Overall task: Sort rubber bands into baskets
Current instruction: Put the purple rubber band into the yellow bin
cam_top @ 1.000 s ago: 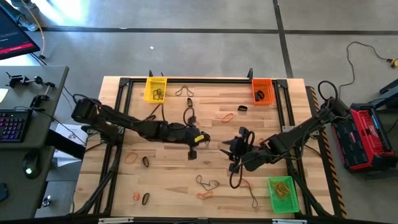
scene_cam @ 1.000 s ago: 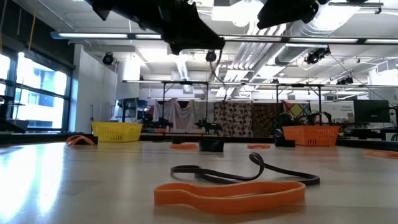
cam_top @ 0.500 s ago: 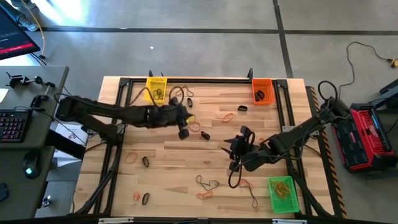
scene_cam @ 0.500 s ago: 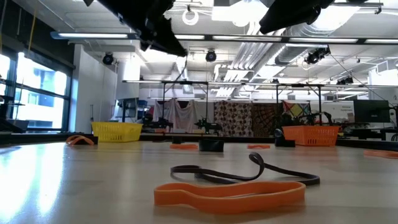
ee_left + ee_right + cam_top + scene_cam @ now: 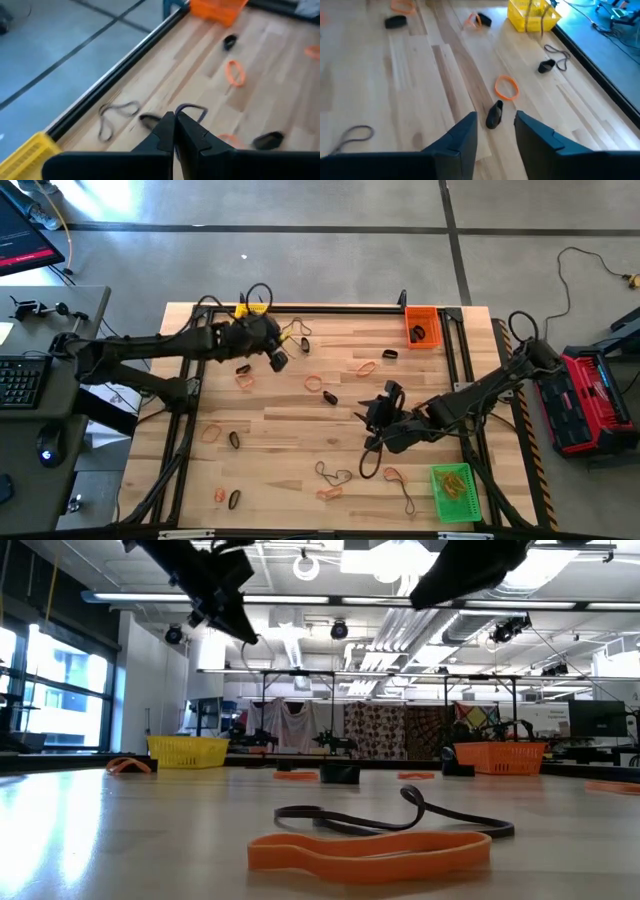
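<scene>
3 baskets are sitting on the wooden table (image 5: 280,450): the yellow basket (image 5: 250,312) at the far left edge, the orange basket (image 5: 421,326) at the far right, and the green basket (image 5: 452,492) at the near right corner, each holding some rubber bands. Loose rubber bands are lying scattered across the boards; roughly 8 orange and about 8 black or dark ones are showing from above, though a few are too small to count surely. An orange band (image 5: 368,849) and a black band (image 5: 390,821) are lying closest to the low camera.

2 arms are working. The left gripper (image 5: 277,359) is hanging just beside the yellow basket with its fingers (image 5: 167,131) pressed together; whether a band is pinched between them cannot be told. The right gripper (image 5: 376,414) is hovering mid-table with its fingers (image 5: 462,135) standing apart, over a black band (image 5: 494,115) and an orange band (image 5: 507,87).

Compared with 1 second ago, the left gripper has been travelling from mid-table toward the yellow basket, while the right gripper has shifted only slightly.
</scene>
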Available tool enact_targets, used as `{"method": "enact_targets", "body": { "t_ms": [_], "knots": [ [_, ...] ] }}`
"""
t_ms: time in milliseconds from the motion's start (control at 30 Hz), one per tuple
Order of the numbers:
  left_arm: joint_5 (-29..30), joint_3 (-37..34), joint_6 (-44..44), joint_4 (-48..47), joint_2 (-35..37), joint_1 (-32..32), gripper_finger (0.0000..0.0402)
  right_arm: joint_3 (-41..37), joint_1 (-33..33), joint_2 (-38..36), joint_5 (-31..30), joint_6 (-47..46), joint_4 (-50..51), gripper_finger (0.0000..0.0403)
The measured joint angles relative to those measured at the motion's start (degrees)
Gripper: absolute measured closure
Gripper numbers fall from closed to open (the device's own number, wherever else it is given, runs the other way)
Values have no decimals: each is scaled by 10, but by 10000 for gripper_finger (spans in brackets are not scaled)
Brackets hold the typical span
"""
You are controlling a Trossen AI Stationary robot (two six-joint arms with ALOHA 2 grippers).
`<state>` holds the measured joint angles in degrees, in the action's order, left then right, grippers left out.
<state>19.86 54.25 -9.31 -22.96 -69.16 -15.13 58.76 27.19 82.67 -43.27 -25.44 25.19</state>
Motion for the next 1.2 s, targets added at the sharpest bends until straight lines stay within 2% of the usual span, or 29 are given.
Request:
{"method": "enact_targets", "body": {
  "t_ms": [100,200,267,367,800,967,1200],
  "knots": [
    [-4,0,7,-24,1,-33,401,0,-17,25,12,5,0,320],
    [-7,0,15,-45,1,-65,401,0,-33,46,22,14,-4,376],
    [-13,0,22,-53,1,-88,401,0,-40,54,24,19,-11,395],
    [-14,0,25,-59,1,-123,401,0,-46,59,26,27,-22,388],
    [-19,0,35,-88,1,-285,401,0,-51,59,17,49,-37,402],
    [-47,0,39,-94,-5,-317,401,0,-51,59,16,49,-37,402],
    [-48,-1,46,-94,-35,-339,401,0,-51,59,14,49,-37,403]
  ]
}}
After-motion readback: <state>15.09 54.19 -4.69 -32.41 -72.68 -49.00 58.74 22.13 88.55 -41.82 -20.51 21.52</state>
